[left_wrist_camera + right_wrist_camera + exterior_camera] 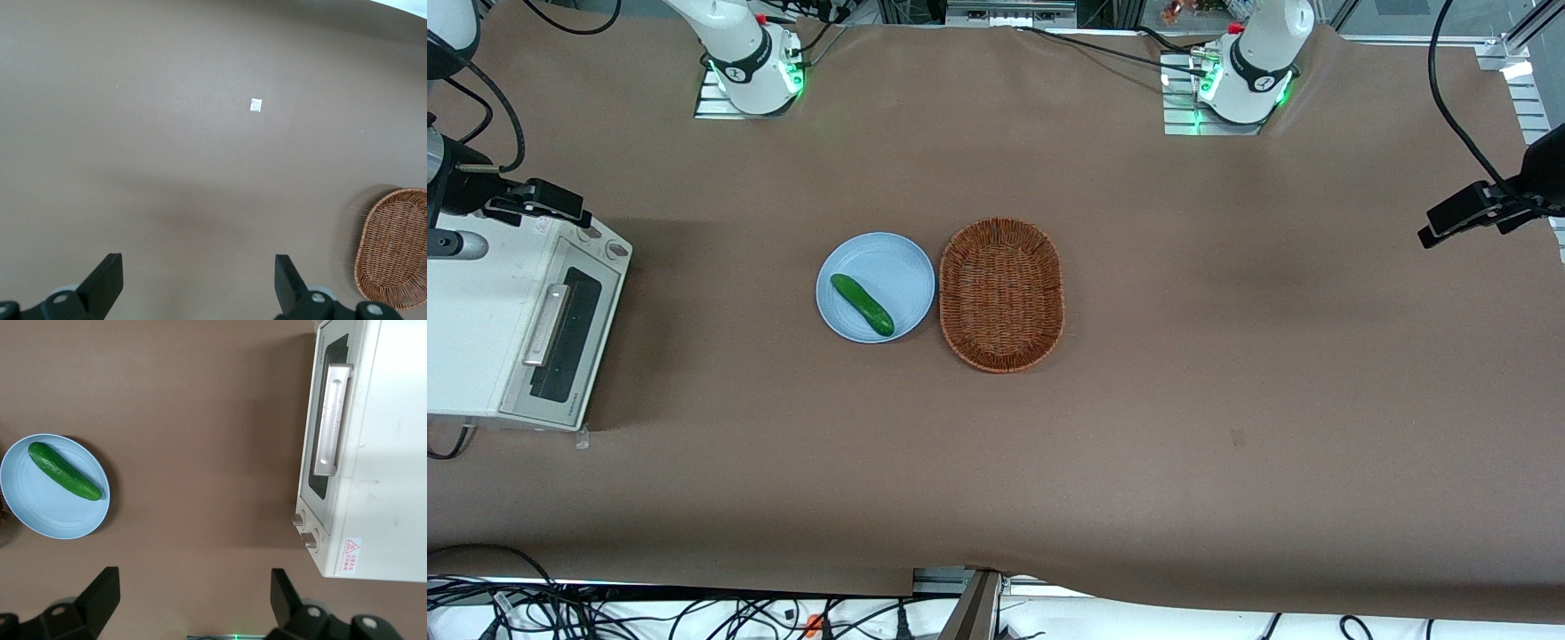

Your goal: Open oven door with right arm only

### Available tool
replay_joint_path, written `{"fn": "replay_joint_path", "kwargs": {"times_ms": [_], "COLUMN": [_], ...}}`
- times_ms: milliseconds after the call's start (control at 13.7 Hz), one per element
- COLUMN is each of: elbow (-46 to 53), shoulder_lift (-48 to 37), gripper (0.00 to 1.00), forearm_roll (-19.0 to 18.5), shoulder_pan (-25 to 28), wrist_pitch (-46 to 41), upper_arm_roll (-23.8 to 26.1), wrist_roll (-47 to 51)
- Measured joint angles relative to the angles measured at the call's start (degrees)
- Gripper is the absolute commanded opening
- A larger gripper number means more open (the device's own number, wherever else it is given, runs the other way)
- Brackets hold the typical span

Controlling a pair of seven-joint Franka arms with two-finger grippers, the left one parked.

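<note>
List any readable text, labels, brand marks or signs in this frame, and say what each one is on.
No text can be read.
Red and white warning sticker on top of the white toaster oven, near the knobs: a red triangle sign, print too small to read.
Small print at the lower edge of the oven door: too small to read.
The open gripper hangs above the table, bearing no marking.

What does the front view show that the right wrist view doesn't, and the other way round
Only the front view shows the whole wicker basket, both arm bases and the parked arm. Only the right wrist view shows the right arm's tool from close up, fingers spread open above bare table, nothing held, and the red warning sticker on the oven top. Both show the oven door, shut, its handle untouched, the knobs, and the cucumber on the blue plate.
</note>
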Motion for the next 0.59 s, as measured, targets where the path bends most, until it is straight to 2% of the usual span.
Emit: {"fn": "replay_joint_path", "kwargs": {"times_ms": [585], "elbow": [1.1], "shoulder_lift": [0.4], "gripper": [1.0], "forearm_roll": [-1.4], "shoulder_pan": [0.1], "wrist_pitch": [0.1], "upper_arm_roll": [0.6], "wrist_roll": [0.0]}}
